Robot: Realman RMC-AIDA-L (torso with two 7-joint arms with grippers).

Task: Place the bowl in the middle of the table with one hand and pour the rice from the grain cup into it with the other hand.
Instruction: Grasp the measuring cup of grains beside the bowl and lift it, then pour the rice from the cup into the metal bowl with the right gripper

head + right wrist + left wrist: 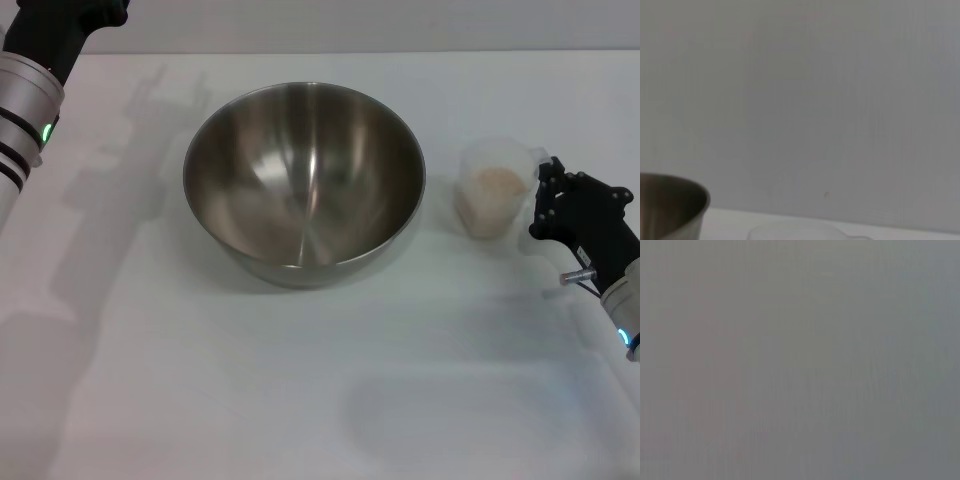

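Observation:
The steel bowl (pixel 304 180) stands upright and empty in the middle of the white table (pixel 300 400). To its right stands the clear grain cup (pixel 493 190), with pale rice (pixel 495 185) in it. My right gripper (pixel 542 198) is right beside the cup's right side, low over the table; whether it touches the cup is unclear. The right wrist view catches the bowl's rim (pixel 670 200) and a faint edge of the cup (pixel 795 232). My left arm (pixel 30 90) is raised at the far left corner, well away from the bowl, its gripper cut off by the picture's edge.
The table's far edge (pixel 400 52) meets a plain wall behind the bowl. The left wrist view shows only flat grey.

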